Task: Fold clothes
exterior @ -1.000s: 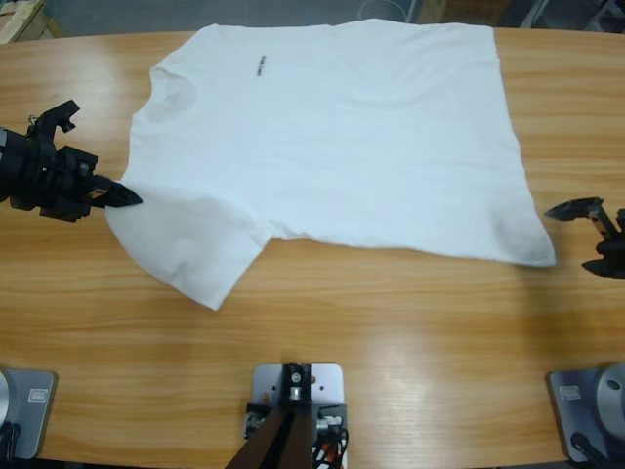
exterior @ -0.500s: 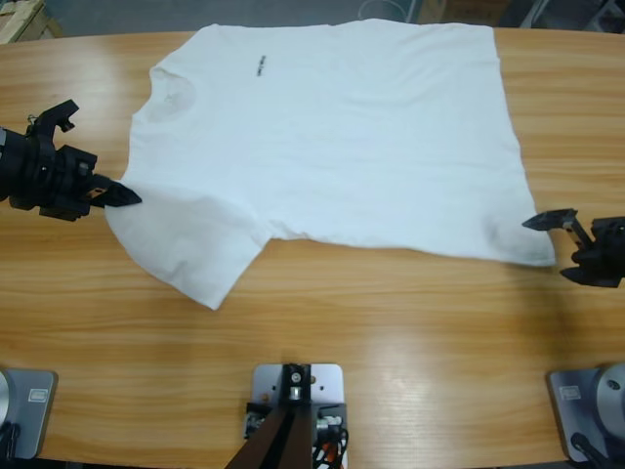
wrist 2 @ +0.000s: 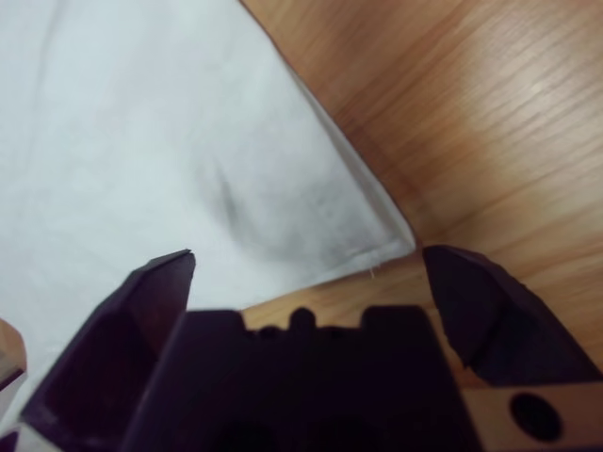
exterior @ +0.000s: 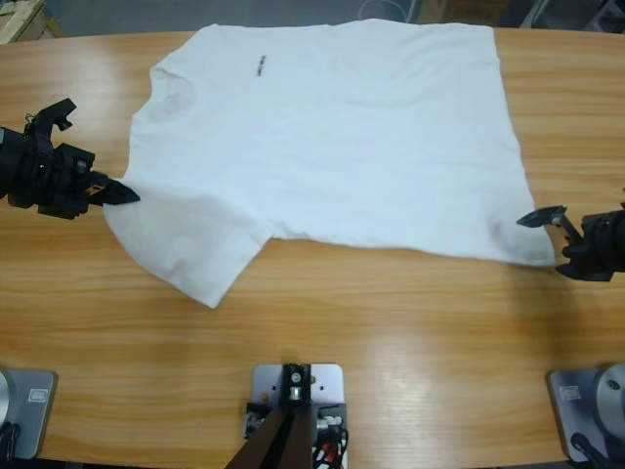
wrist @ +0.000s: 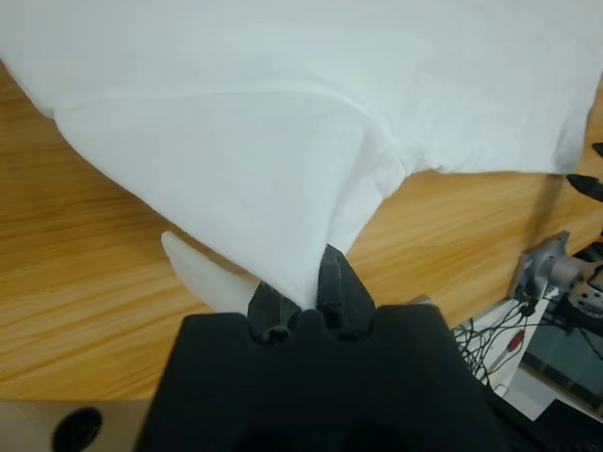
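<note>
The clothes are one white T-shirt (exterior: pixel 342 137) lying flat on the wooden table, neck to the left and hem to the right, with a small dark mark (exterior: pixel 260 67) on the chest. My left gripper (exterior: pixel 125 194) is at the near sleeve's edge. In the left wrist view it (wrist: pixel 301 294) is shut on a pinch of sleeve cloth (wrist: pixel 283 188). My right gripper (exterior: pixel 545 244) is open at the hem's near corner. In the right wrist view its jaws (wrist 2: pixel 306 259) stand wide apart on either side of that corner (wrist 2: pixel 377 240), which lies flat on the wood.
The wooden table (exterior: pixel 391 322) stretches wide on the near side of the shirt. The shirt's far edge reaches the table's back edge. A pale wooden crate (exterior: pixel 20 15) shows beyond the table at the top left.
My right gripper has slid left, from off the shirt up to the hem's near corner, jaws still open. The left gripper has stayed put, holding the sleeve.
</note>
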You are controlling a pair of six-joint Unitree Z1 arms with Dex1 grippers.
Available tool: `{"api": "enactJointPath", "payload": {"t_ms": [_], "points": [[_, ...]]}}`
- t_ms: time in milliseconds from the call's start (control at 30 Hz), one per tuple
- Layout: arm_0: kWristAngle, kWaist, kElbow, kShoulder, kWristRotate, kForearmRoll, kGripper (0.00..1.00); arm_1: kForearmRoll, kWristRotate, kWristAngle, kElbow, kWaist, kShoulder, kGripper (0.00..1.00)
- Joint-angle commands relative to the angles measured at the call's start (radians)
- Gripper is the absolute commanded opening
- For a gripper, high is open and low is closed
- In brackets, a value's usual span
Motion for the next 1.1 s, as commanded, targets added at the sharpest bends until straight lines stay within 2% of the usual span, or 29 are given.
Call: {"api": "enactJointPath", "payload": {"t_ms": [33,100,200,267,300,333,367,433,467,500,1100], "points": [[-0.019,0.012,0.003,0.013,0.009,0.002,0.000,-0.062,0.011,0.015,0.038,0.021,0.072,0.998],[-0.019,0.013,0.003,0.013,0.009,0.002,0.000,-0.075,0.009,0.020,0.040,0.027,0.079,0.977],[-0.019,0.014,0.003,0.011,0.009,0.002,0.000,-0.086,0.004,0.032,0.043,0.029,0.077,0.758],[-0.020,0.014,0.003,0.010,0.009,0.002,0.000,-0.088,-0.003,0.039,0.043,0.029,0.078,0.665],[-0.020,0.014,0.003,0.010,0.009,0.002,0.000,-0.089,-0.006,0.043,0.043,0.029,0.078,0.570],[-0.020,0.015,0.003,0.010,0.009,0.002,0.000,-0.089,-0.008,0.046,0.043,0.029,0.077,0.532],[-0.020,0.016,0.003,0.010,0.010,0.002,0.000,-0.089,-0.010,0.048,0.043,0.029,0.075,0.390],[-0.020,0.017,0.003,0.010,0.011,0.004,0.000,-0.089,-0.014,0.052,0.043,0.029,0.069,0.221],[-0.020,0.018,0.003,0.010,0.012,0.004,0.000,-0.089,-0.017,0.052,0.043,0.029,0.067,0.036],[-0.020,0.019,0.003,0.010,0.012,0.004,0.000,-0.089,-0.020,0.053,0.043,0.029,0.065,0.000],[-0.027,0.023,0.003,0.026,0.019,0.004,0.000,-0.134,-0.063,0.080,0.053,0.061,0.068,0.000]]}}
